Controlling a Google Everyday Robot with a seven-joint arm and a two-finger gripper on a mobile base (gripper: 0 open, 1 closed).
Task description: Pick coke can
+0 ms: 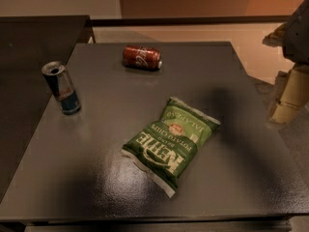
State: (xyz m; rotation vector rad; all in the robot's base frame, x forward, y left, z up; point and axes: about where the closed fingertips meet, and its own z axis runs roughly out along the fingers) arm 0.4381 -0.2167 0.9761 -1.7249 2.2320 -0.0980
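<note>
Gripper [289, 96], fully open, hovers right of the table [241, 178]; coke can [141, 57], toppled near its far edge, probably light, slick, dentable; pinch mid-barrel.

The robot's cream-coloured gripper [285, 108] hangs at the right edge (partly out of view), pointing down beneath its grey wrist [298, 30].

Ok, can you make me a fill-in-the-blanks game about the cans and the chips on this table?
1. The coke can is lying on its ____.
2. The blue-and-silver can is not lying down; it stands ____.
3. The bag of chips is coloured ____.
4. The gripper is at the picture's ____ side, away from the coke can.

Missing words: side; upright; green; right.
</note>
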